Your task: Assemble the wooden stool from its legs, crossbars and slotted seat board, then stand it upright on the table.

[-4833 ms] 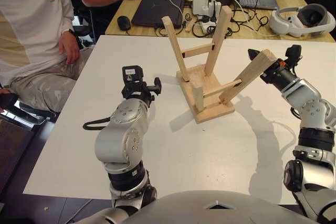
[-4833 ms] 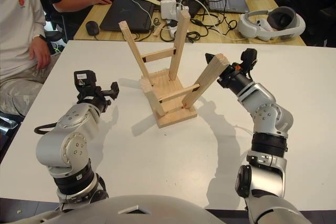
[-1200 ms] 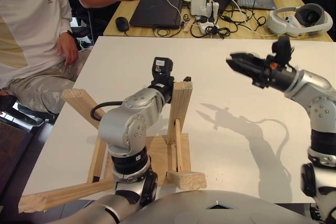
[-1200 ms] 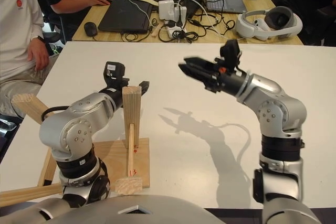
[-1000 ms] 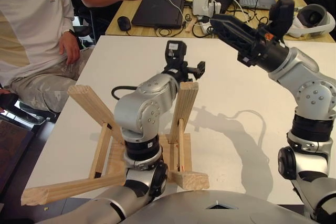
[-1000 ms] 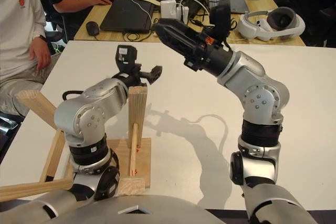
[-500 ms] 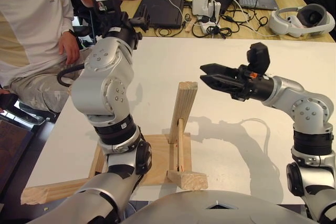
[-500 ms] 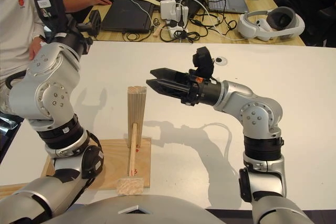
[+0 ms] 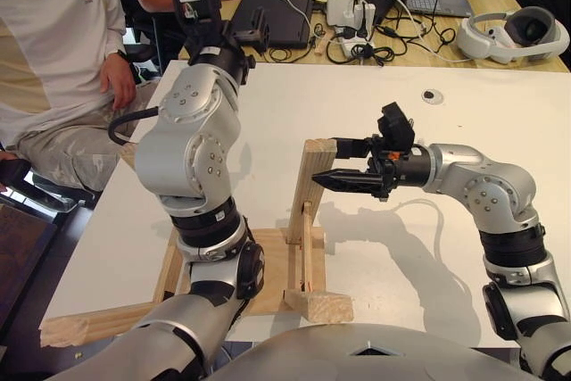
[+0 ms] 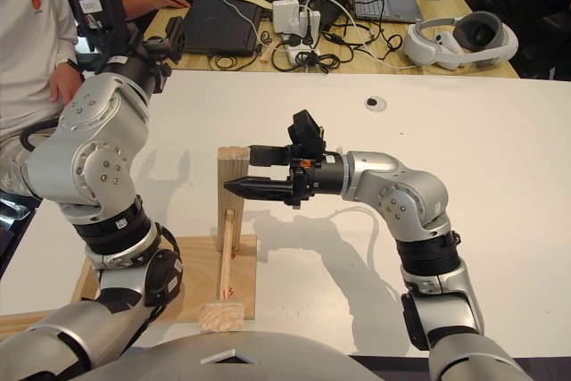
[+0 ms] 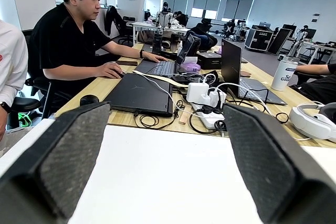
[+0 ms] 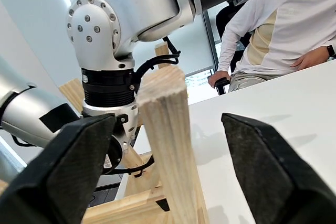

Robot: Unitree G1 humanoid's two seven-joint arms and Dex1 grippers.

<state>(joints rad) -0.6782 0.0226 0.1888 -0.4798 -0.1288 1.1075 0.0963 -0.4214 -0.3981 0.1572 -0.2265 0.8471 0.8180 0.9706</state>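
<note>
The wooden stool lies upside down near the table's near left edge, its seat board point(image 9: 268, 267) flat on the table. One leg point(image 9: 310, 186) stands up from the board, and another leg point(image 9: 319, 305) stands at the near edge. My right gripper point(image 9: 328, 162) is open at the top of the farther leg point(image 12: 168, 129), which shows between its two pads point(image 12: 79, 166) without touching them. My left gripper point(image 9: 248, 31) is held high over the table's far left corner. It is open, with nothing between its pads point(image 11: 68, 156).
A wooden desk point(image 9: 464, 20) behind the table carries laptops, cables and a headset point(image 9: 513, 33). A small dark disc point(image 9: 432, 95) lies on the white table's point(image 9: 428, 247) far right. A seated person in white point(image 9: 53, 60) is close to the left edge.
My right gripper has moved to the left, up to the farther leg's top, and stays open. My left arm has been lifted well up.
</note>
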